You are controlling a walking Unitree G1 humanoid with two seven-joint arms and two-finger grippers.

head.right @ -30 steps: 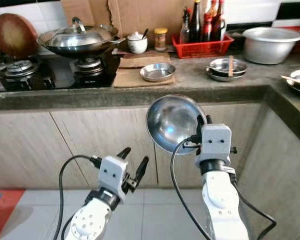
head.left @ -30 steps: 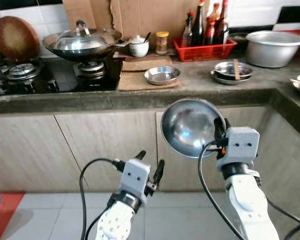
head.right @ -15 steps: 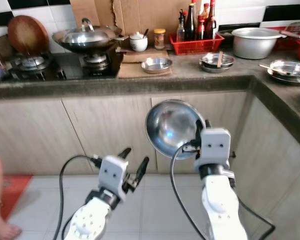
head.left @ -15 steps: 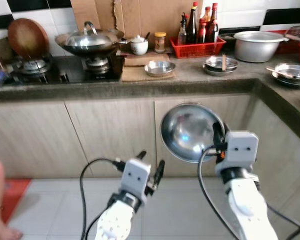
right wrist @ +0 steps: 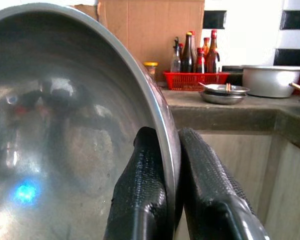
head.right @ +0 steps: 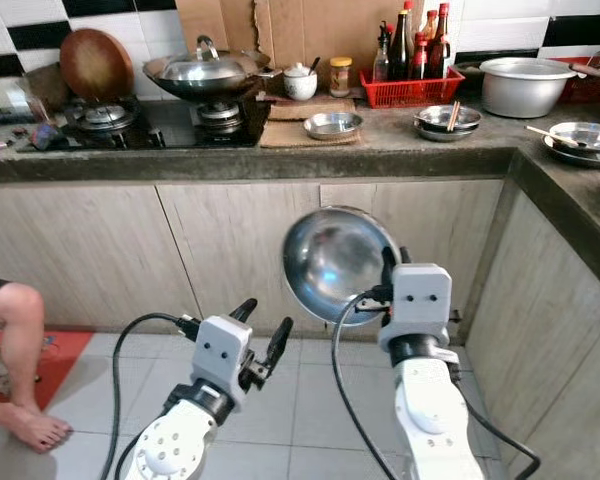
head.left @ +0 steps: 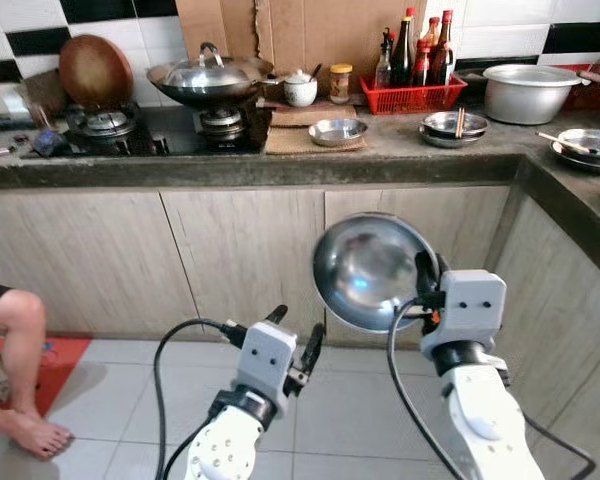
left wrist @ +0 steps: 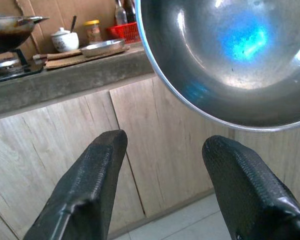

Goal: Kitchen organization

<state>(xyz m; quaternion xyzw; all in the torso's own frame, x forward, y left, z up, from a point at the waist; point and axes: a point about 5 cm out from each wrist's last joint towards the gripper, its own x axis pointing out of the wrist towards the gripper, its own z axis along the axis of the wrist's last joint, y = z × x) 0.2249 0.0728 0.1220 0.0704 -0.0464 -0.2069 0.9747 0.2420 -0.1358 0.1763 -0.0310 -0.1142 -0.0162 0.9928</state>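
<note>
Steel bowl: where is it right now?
The steel bowl is off the counter, held up on edge by the right gripper, which pinches its rim. It hangs before the cabinet doors, right of the open left gripper.

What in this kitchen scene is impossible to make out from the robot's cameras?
- Wok contents: hidden under its lid, head views.
- Bottle labels in the red basket: too small.
- Person: cut off by the left edge; a leg shows.
- Steel bowl in the right gripper: its outer side faces away.
</note>
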